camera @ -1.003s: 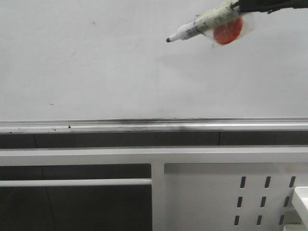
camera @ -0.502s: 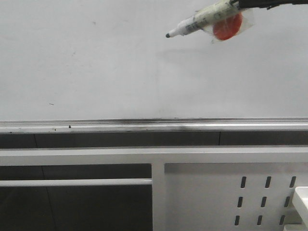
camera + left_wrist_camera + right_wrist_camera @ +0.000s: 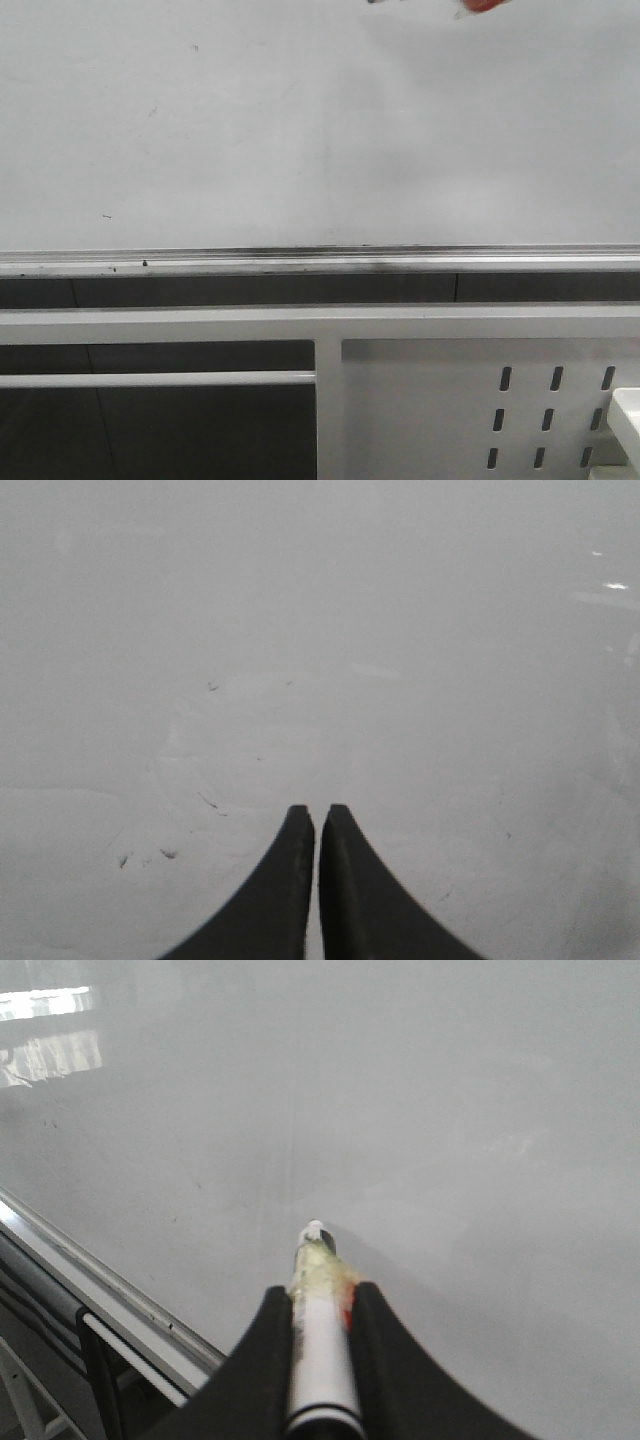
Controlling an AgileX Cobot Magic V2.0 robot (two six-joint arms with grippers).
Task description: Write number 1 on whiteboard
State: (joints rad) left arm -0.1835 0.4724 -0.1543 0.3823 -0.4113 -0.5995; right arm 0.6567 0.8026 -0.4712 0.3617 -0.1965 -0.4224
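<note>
The whiteboard (image 3: 250, 130) fills the upper part of the front view, and no black stroke of a number 1 shows on it. My right gripper (image 3: 318, 1295) is shut on the white marker pen (image 3: 322, 1355), whose tip (image 3: 315, 1228) points at the whiteboard (image 3: 450, 1110); I cannot tell if it touches. In the front view only the pen's red blob (image 3: 485, 4) shows at the top edge. My left gripper (image 3: 317, 815) is shut and empty, facing the whiteboard (image 3: 400, 630).
The silver tray rail (image 3: 320, 262) runs along the board's lower edge and also shows in the right wrist view (image 3: 90, 1285). Below it stands the white perforated frame panel (image 3: 550, 400) with a white crossbar (image 3: 150, 379). Small dark specks (image 3: 165, 853) mark the board.
The marker with its red blob has moved upward along the board and has almost left the front view at the top edge. No mark was left on the board.
</note>
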